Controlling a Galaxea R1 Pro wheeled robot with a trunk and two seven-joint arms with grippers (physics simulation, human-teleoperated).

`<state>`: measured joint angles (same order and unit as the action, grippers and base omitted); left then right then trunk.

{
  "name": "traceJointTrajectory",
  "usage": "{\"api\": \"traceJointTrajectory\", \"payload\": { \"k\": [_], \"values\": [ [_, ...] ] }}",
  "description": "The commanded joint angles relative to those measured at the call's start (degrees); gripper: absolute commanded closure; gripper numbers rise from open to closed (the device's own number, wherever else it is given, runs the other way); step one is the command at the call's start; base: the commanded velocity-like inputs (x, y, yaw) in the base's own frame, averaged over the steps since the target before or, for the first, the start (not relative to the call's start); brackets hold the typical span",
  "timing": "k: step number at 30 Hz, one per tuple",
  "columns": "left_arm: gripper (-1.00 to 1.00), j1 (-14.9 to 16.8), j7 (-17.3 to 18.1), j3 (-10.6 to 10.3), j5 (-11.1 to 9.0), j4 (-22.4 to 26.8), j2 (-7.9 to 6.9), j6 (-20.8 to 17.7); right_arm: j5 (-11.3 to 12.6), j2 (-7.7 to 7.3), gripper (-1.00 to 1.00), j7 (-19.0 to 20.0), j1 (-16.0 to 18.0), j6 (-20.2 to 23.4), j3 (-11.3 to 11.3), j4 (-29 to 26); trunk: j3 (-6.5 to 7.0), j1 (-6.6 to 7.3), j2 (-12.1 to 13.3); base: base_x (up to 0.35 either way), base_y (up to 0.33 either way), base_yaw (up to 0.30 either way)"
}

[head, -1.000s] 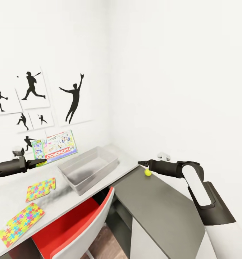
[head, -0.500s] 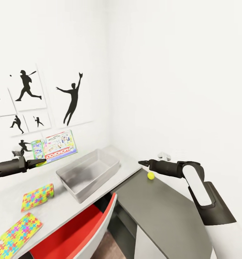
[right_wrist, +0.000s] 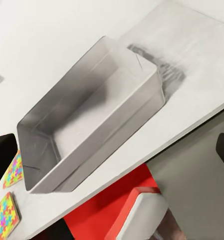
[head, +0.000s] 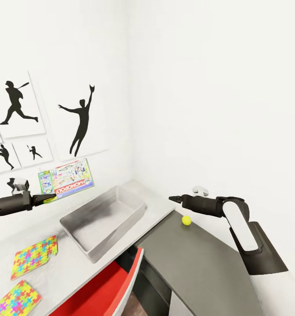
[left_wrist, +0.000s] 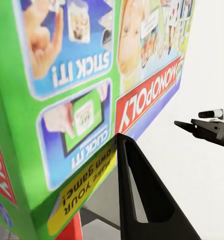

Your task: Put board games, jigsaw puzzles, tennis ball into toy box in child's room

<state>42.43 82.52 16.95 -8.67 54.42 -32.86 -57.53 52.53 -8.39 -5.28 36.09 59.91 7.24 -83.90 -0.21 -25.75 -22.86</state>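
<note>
In the head view the left gripper (head: 51, 197) reaches in from nine o'clock and holds the Monopoly board game (head: 67, 179) clamped by its lower left corner, the box held in the air, upside down, in front of the white wall. In the left wrist view one dark finger (left_wrist: 141, 195) lies across the yellow strip at the box's (left_wrist: 87, 95) edge, so the jaws are closed on it.

The toy box (head: 104, 219) sits open and empty on the light grey table (head: 154, 204), at about five o'clock from the held game and lower than it. Two jigsaw puzzles lie flat on the tabletop at eight o'clock from the bin: the nearer-to-bin puzzle (head: 34, 256) and the front puzzle (head: 15, 300), apart from each other. In the right wrist view the bin (right_wrist: 92, 120) runs diagonally, with both puzzles (right_wrist: 9, 197) beyond one short end.

The right gripper (head: 172, 199) hovers over the lower dark grey shelf unit (head: 200, 259); its fingers are spread wide open with nothing between them. The tennis ball (head: 186, 220) rests on that dark surface, at five o'clock from the right fingertips, near but not touching. A red chair (head: 108, 287) stands tucked under the table's front edge. Black sports silhouettes (head: 79, 125) hang on the wall.
</note>
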Motion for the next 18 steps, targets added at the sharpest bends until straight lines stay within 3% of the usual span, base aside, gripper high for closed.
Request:
{"api": "traceJointTrajectory", "payload": {
  "k": [1,18],
  "values": [
    [1.00,0.0,0.3,0.0,-0.2,0.0,-0.01,-0.5,0.6,-0.04,-1.00,-0.6,0.0,0.1,0.1,0.0,-0.03,-0.03,-0.1,0.081,0.027,-0.007],
    [1.00,0.0,0.4,0.0,-0.2,0.0,-0.10,-0.5,0.5,-0.02,-1.00,-0.7,0.0,0.1,0.0,0.1,-0.21,-0.03,-0.1,0.012,0.049,-0.011]
  ]
}}
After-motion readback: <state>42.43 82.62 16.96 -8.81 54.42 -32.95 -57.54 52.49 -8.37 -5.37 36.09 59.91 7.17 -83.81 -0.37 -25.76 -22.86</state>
